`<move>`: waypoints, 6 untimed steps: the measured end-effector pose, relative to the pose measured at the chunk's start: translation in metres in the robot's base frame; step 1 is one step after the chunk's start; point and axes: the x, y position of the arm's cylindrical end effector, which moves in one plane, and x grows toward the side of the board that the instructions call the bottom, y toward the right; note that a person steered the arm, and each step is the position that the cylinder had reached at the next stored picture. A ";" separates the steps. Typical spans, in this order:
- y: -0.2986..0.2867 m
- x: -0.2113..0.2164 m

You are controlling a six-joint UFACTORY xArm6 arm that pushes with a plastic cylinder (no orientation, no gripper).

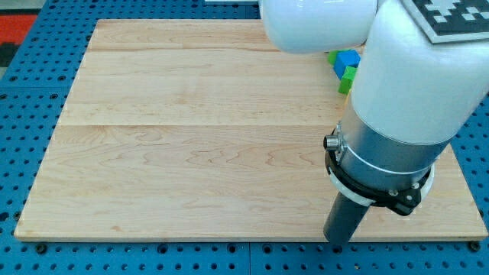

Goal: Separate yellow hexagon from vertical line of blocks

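Observation:
My arm fills the view's right side and hides most of the blocks. A blue block point(348, 61) and a green block point(348, 79) peek out at the arm's left edge, near the view's top right; their shapes cannot be made out. A sliver of another green block point(333, 56) shows just left of the blue one. The yellow hexagon is not visible. My rod comes down at the view's bottom right, and my tip point(337, 241) rests near the board's bottom edge, far below the visible blocks.
The wooden board point(199, 130) lies on a blue perforated table point(23, 92). The board's bottom edge runs just under my tip. A red patch point(15, 30) shows at the view's top left.

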 end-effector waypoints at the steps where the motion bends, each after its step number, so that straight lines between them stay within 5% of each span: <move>1: -0.001 0.000; 3: 0.135 -0.039; 5: 0.125 -0.157; 6: 0.044 -0.185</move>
